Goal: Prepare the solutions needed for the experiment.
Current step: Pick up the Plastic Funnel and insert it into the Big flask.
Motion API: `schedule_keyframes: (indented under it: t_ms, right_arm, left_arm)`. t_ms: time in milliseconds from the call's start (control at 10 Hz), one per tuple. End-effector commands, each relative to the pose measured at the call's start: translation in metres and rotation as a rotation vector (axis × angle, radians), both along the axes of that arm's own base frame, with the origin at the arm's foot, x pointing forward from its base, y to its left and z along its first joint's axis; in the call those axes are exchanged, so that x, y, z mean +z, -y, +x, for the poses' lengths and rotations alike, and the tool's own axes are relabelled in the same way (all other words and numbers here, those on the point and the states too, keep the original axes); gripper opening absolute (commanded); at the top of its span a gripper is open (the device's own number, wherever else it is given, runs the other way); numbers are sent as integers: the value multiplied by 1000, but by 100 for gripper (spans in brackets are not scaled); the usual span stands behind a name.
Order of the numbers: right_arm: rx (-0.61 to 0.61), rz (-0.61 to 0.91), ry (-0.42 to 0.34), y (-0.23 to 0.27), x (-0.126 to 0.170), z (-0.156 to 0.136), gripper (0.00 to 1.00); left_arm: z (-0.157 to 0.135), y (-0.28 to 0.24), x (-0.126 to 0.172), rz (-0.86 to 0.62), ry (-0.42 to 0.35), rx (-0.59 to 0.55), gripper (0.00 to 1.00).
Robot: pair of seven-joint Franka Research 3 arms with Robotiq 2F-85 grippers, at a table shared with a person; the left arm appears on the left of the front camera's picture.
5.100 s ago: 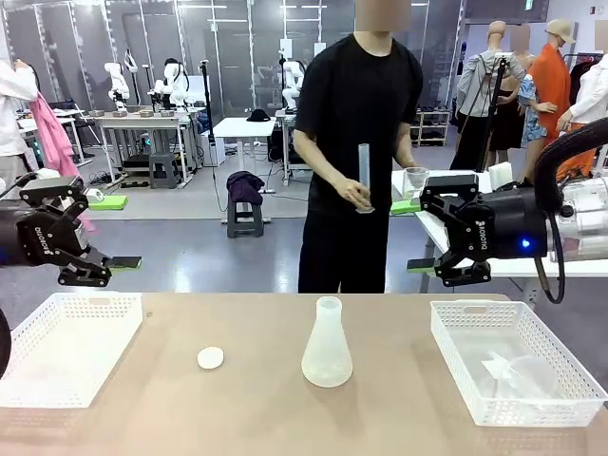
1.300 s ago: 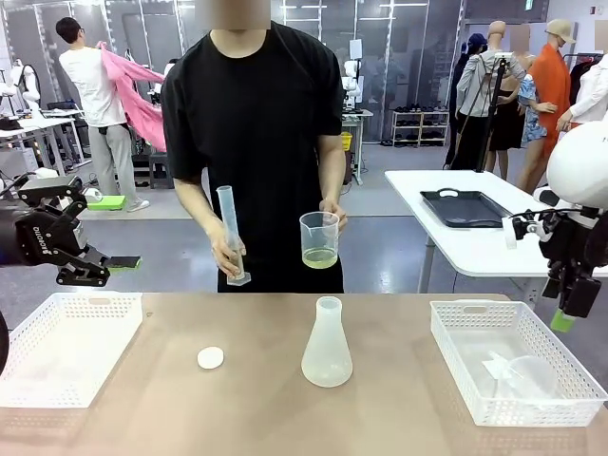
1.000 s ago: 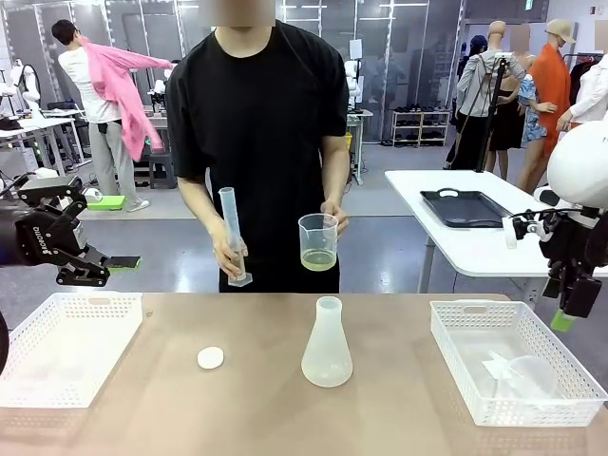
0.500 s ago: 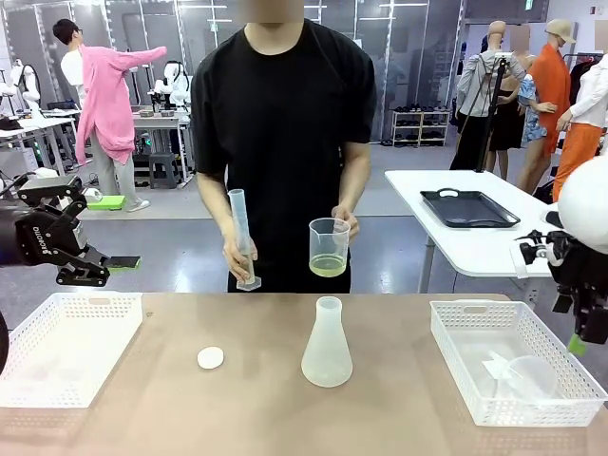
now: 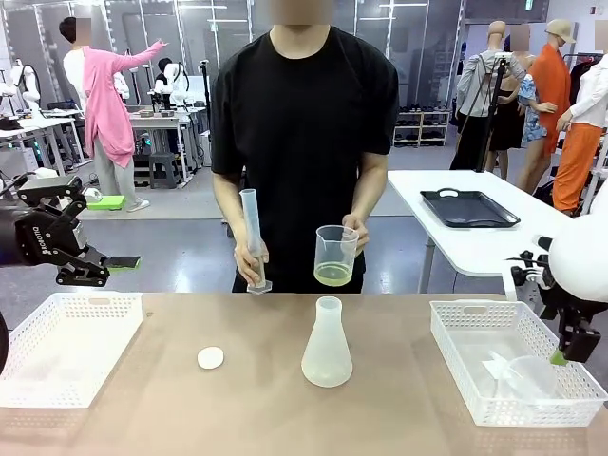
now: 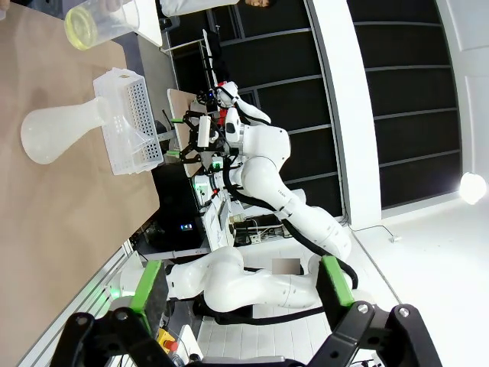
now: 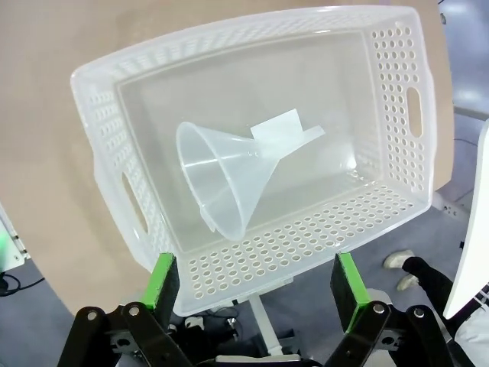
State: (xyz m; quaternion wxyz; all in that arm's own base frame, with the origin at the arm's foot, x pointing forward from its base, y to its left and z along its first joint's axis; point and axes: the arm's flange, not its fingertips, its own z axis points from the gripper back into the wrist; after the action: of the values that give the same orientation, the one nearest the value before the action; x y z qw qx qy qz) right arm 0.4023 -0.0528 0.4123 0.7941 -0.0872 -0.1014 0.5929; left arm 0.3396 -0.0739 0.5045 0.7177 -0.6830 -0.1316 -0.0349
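The solutions [image 5: 333,275] are a shallow pale yellow-green layer in a clear beaker [image 5: 335,255] that the person holds just beyond the table's far edge; it also shows as the beaker [image 6: 98,21]. The person's other hand holds an empty graduated cylinder [image 5: 253,237] upright. A frosted conical flask [image 5: 326,344] [image 6: 55,134] stands mid-table, and a small white cap [image 5: 210,357] lies to its left. My left gripper [image 5: 107,270] [image 6: 241,284] hangs open above the left basket [image 5: 66,313]. My right gripper [image 5: 568,350] [image 7: 255,281] is open, pointing down over the right basket [image 5: 465,318] [image 7: 103,134].
Inside the right basket lie a clear funnel [image 7: 221,180] [image 5: 518,376] and a small slip of paper [image 7: 276,130]. Open tabletop lies around the flask and cap. A white side table with a black tray [image 5: 469,207] stands behind on the right.
The person has stepped to the left and lowered the cylinder and beaker toward the table. My right gripper has dropped toward the right basket. The left arm has stayed still.
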Motion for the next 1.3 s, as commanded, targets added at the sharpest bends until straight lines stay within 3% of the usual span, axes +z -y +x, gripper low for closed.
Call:
schedule_keyframes:
  t_ms: [0,300,1100,1200]
  right_arm:
    - [9,-19,30,2,-26,-8,100]
    - [15,48,-5,4,-45,-4,100]
    - [7,87,39,6,-84,21,100]
    - [4,75,45,5,-86,22,93]
  left_arm:
    - [0,3,3,-24,1,1,100]
    - [0,3,3,-24,1,1,100]
    - [0,3,3,-24,1,1,100]
    - [0,3,3,-24,1,1,100]
